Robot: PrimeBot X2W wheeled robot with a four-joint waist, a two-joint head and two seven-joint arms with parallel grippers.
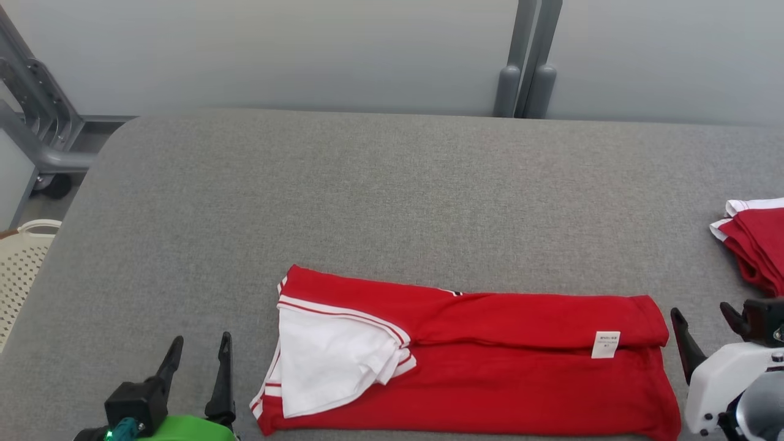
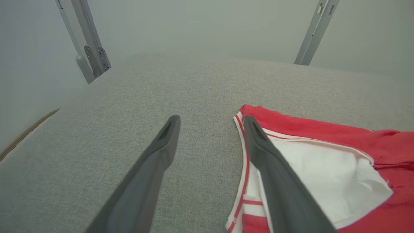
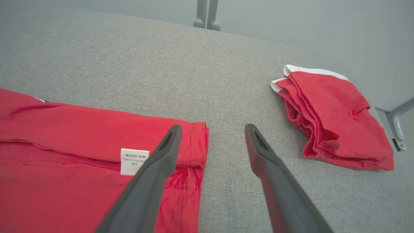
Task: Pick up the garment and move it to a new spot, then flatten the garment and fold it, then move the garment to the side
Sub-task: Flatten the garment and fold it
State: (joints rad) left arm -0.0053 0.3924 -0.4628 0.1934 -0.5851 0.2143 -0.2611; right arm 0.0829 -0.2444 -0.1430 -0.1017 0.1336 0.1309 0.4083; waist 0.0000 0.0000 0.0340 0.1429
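Observation:
The garment is a red shirt with a white sleeve and white-striped trim, folded lengthwise into a long band near the front edge of the grey padded table. A small white label sits near its right end. My left gripper stands open just left of the garment's sleeve end, with nothing between its fingers; the garment lies beside its right finger. My right gripper is open at the garment's right end; its left finger hangs over the hem of the garment, with bare table in its gap.
A second red garment, folded small with white trim, lies at the table's right edge and shows as a red pile in the right wrist view. A pale perforated basket stands off the table's left side. Grey metal frame posts rise behind the table.

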